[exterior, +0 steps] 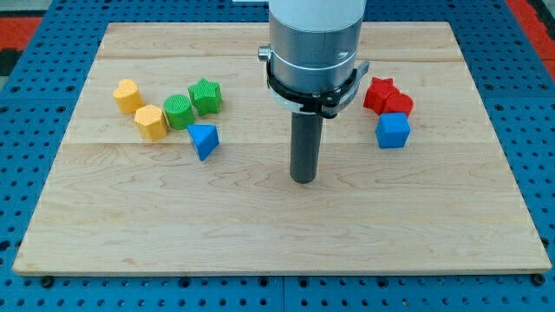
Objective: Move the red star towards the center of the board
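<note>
The red star (379,90) lies at the view's right on the wooden board (277,234). A second red block (399,105) touches it on its lower right, and a blue cube (393,131) sits just below them. My tip (303,179) rests on the board near the middle, to the left of and below the red star, well apart from it.
At the view's left is a cluster: a yellow heart-like block (127,95), a yellow hexagon block (151,122), a green round block (179,112), a green star (205,95) and a blue triangle (204,140). Blue pegboard surrounds the board.
</note>
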Controlling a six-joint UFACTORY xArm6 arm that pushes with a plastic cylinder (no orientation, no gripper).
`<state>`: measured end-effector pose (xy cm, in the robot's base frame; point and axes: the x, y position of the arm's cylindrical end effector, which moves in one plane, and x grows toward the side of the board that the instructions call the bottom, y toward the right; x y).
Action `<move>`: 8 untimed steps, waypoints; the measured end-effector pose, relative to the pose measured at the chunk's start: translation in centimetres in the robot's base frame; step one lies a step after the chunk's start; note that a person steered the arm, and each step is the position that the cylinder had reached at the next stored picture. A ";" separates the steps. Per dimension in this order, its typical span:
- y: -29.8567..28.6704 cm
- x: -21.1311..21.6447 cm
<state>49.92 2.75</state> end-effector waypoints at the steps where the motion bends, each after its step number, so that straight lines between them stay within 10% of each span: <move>1: 1.0 0.5; 3: 13.4 0.3; 8: 14.8 -11.2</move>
<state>38.74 17.54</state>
